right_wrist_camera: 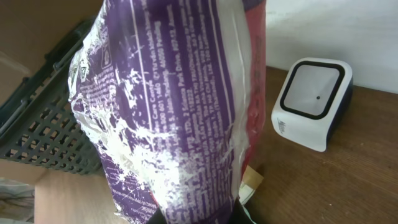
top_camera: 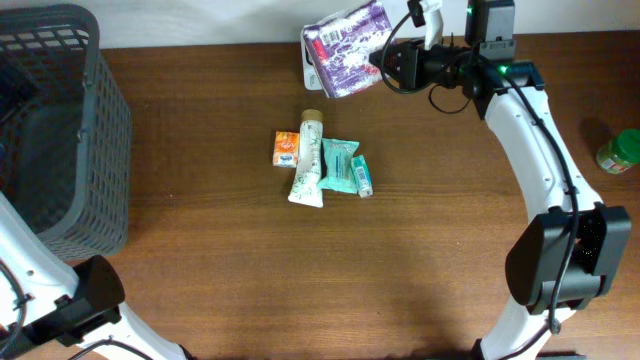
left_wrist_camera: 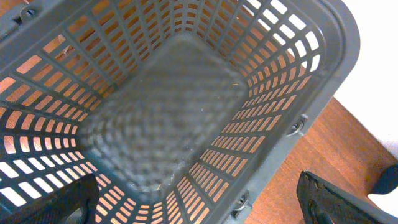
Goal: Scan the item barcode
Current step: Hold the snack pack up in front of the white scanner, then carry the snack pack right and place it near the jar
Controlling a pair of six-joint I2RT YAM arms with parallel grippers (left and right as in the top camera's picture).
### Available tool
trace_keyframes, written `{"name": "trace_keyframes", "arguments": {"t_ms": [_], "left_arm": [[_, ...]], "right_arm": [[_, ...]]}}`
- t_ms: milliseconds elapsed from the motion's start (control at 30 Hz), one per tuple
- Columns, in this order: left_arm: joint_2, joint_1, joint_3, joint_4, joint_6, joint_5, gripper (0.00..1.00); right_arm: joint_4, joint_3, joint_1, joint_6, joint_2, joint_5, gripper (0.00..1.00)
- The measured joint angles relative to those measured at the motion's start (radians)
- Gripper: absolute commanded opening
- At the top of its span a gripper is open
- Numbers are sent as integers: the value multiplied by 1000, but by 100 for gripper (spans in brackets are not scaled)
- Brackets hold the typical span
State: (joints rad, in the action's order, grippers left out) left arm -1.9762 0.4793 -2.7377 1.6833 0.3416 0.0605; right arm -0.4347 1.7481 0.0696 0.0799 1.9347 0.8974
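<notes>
Clamped shut on one end of a crinkled purple-and-white plastic film packet [top_camera: 345, 48]: the right end effector [top_camera: 386, 60], at upper centre of the overhead frame, by the far edge of the brown wood-grain counter [top_camera: 200, 280]. Filling the left and middle of the right wrist frame, the same packet, glossy and wrinkled, with fine white print and a red panel along one edge; no barcode readable on the side shown. Just beyond it at right of that frame, standing on the counter, a white rounded-square scanner [right_wrist_camera: 314, 102] with a black-rimmed window tilted upward. Spread wide and holding nothing, the left end effector [left_wrist_camera: 196, 186], above the inside of a dark grey slotted plastic basket [left_wrist_camera: 273, 93] at left of the overhead frame. Lying at mid-counter, well apart from both: a small orange box [top_camera: 286, 148], a white tube with green print [top_camera: 308, 165], a teal sachet [top_camera: 338, 165].

Likely trouble from here: a missed read, should creases or glare on the film break up the code, or should the coded face point away from the window. Also possible: sagging or slipping of the soft packet, pinched at one end only.
</notes>
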Motion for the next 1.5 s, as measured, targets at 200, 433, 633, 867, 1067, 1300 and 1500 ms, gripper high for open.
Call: {"name": "trace_keyframes", "arguments": {"t_ms": [200,433,633,867,1067,1300,1500], "left_arm": [[0,0,0,0,0,0,99],[0,0,0,0,0,0,99],[0,0,0,0,0,0,99],[0,0,0,0,0,0,99],[0,0,0,0,0,0,99],[0,0,0,0,0,0,99],[0,0,0,0,0,0,99]], "right_arm": [[-42,0,74,0,0,-131,6],[-52,0,77,0,0,-150,9],[-113,0,77,3,0,-228,4],[-394,0,54,77,0,-841,4],[-543,-71,39,110,2,-1487,16],[-507,-153,97,136,69,-1306,99],[-568,41,201,130,74,-974,99]]}}
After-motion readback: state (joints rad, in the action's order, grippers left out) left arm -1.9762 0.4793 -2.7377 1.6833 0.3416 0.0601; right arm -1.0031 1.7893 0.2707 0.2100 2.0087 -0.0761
